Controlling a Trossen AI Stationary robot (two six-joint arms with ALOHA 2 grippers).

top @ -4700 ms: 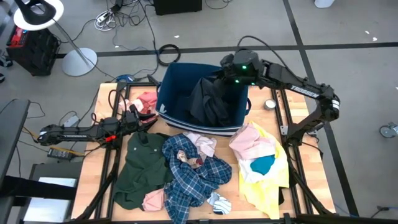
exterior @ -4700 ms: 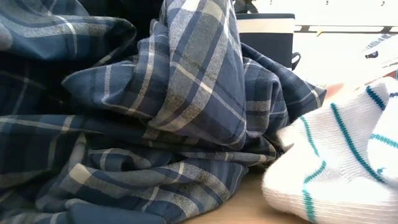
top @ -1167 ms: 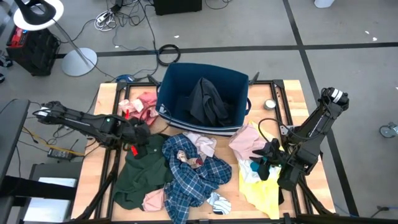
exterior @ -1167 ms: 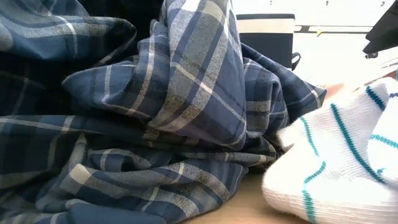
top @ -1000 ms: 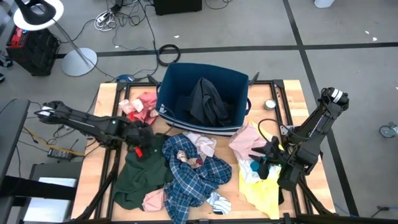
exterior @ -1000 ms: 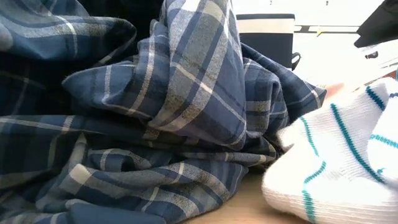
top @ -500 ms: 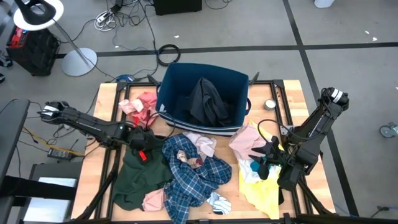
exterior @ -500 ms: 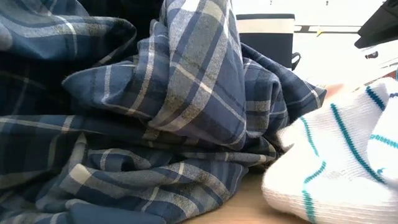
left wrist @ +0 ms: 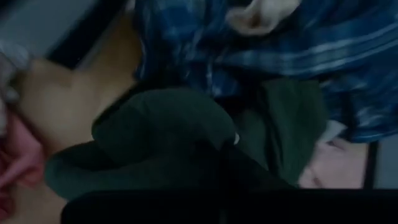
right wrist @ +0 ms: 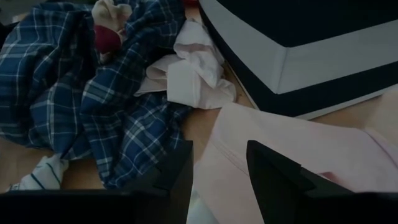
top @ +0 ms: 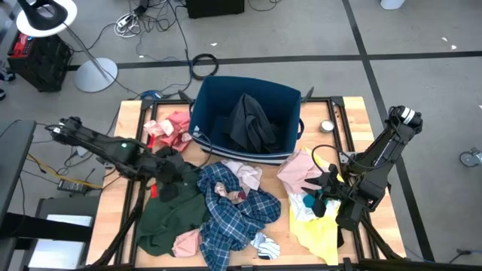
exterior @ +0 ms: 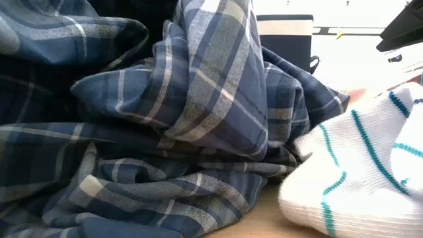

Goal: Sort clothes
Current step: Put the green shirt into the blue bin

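progress, judged from the layout: sorting is at an early stage. one black top [top: 252, 124] is lying inside the navy bin [top: 207, 98]; every other garment is lying on the table [top: 124, 120] outside it.

the left gripper [top: 167, 175] is sitting just in front of the bin's left corner, fingers closed together and clamping a bunched fold of the dark green shirt [top: 162, 214].

the right gripper [top: 322, 187] is waiting in front of the bin's right corner, fingers standing apart and holding nothing, over the pale pink piece [top: 301, 169] and the yellow shirt [top: 320, 226].

count outside the bin:
- one dark green shirt
- one blue plaid shirt [top: 237, 211], directly in front of the bin
- one yellow shirt
- one red-pink piece [top: 172, 124], left of the bin
- one striped white sock [top: 265, 244]
- several small pink and white pieces; exact number cannot be told.
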